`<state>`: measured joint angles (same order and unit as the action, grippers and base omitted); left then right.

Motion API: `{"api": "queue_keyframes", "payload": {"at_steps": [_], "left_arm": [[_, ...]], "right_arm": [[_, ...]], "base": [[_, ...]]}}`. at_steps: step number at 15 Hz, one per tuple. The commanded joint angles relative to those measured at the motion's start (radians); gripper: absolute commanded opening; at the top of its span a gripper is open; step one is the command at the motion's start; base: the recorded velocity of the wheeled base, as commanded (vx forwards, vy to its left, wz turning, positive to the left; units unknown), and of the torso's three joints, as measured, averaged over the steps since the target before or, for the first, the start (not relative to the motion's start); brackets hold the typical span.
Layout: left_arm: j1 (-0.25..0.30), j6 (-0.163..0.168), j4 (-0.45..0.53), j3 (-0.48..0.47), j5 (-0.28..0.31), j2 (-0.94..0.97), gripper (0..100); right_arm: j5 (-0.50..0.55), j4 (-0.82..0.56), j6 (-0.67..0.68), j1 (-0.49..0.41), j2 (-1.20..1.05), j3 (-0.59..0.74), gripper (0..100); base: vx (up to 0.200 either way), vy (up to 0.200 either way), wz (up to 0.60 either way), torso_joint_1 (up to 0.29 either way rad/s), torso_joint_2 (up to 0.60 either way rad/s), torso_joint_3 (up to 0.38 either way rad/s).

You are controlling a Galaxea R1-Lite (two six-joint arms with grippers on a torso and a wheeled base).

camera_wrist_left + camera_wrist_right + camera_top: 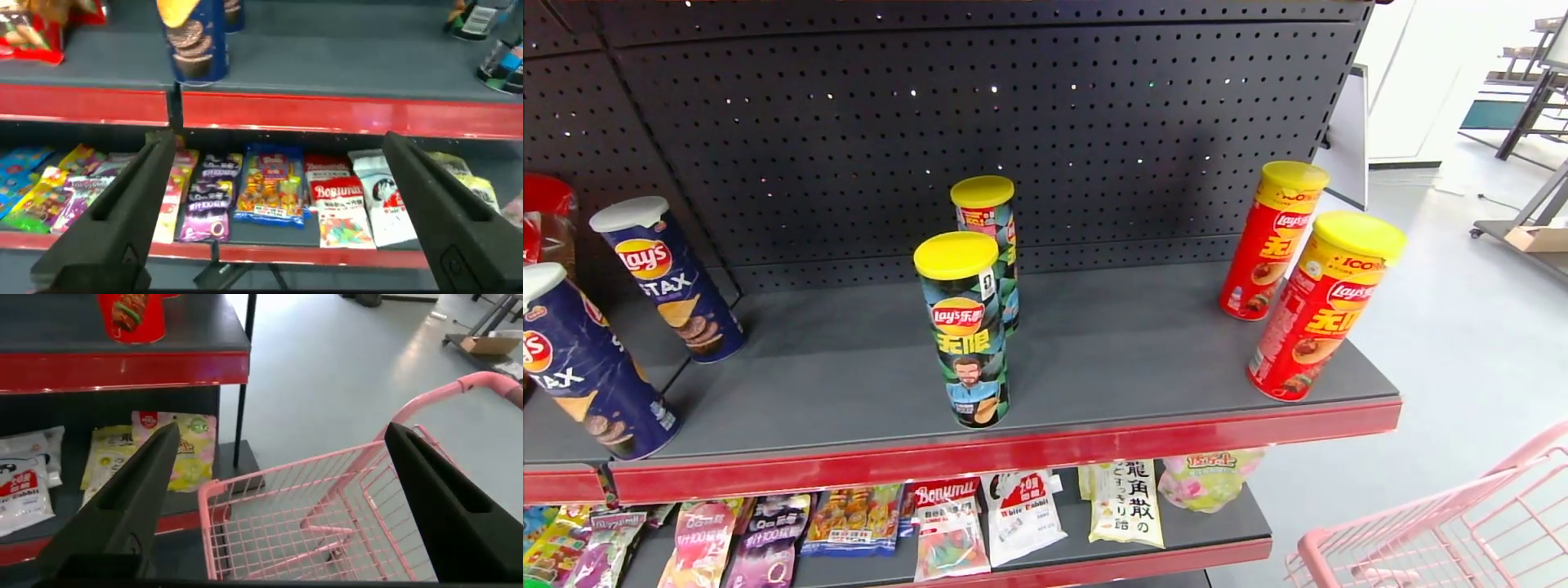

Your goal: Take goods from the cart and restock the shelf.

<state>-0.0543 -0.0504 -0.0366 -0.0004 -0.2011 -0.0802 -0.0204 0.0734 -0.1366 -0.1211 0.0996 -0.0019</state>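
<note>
Both jaws stand apart (nothing held): left gripper (270, 216) before the candy bags (270, 184), right gripper (274, 506) over the pink cart (211, 498) beside the shelf (1013, 449). On its upper board stand two green cans (964, 327), two red cans (1319, 306), two blue cans (670, 278).

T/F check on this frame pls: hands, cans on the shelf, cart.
1. The left hand and right hand are both open and empty. True.
2. Three red cans stand on the upper shelf. False: two red cans stand at the right end of the upper shelf.
3. The yellow-lidded dark cans lie on their sides. False: both dark cans stand upright.
4. The pink cart is near the right hand. True.
5. The lower shelf holds candy bags. True.
</note>
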Motion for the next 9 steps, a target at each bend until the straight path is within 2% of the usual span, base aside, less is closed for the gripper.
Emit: {"api": "queue_keyframes", "payload": {"at_steps": [1,3,4,5,6,7,8,9], "left_arm": [[-0.001,0.0,0.0,0.0,0.089,0.0,100],[-0.001,-0.022,-0.002,0.0,0.127,0.0,100],[-0.001,-0.02,0.0,0.0,0.14,0.0,100],[0.001,-0.02,0.024,0.0,0.12,0.0,100],[0.025,-0.02,0.037,-0.003,0.114,-0.003,100],[0.086,-0.017,0.037,-0.003,0.115,-0.013,100],[0.086,-0.017,0.037,-0.003,0.115,-0.013,100],[0.125,-0.016,0.035,0.0,0.126,-0.015,100]], "right_arm": [[-0.128,-0.007,0.005,0.0,-0.001,0.002,100],[-0.136,-0.001,0.061,0.0,-0.001,0.0,100],[-0.142,-0.006,0.084,0.001,-0.001,0.002,100],[-0.161,-0.012,0.095,0.032,0.009,0.0,100],[-0.161,-0.012,0.095,0.083,0.0,0.0,100],[-0.154,-0.014,0.094,0.132,-0.034,-0.001,100],[-0.154,-0.014,0.094,0.132,-0.034,-0.001,100],[-0.107,-0.014,0.097,0.121,-0.098,-0.001,100]], "base": [[0.0,0.0,0.0,0.0,0.0,0.0],[0.0,0.0,0.0,0.0,0.0,0.0],[0.0,0.0,0.0,0.0,0.0,0.0],[0.0,0.0,0.0,0.0,0.0,0.0],[0.0,0.0,0.0,0.0,0.0,0.0],[0.0,0.0,0.0,0.0,0.0,0.0],[0.0,0.0,0.0,0.0,0.0,0.0],[0.0,0.0,0.0,0.0,0.0,0.0]]}}
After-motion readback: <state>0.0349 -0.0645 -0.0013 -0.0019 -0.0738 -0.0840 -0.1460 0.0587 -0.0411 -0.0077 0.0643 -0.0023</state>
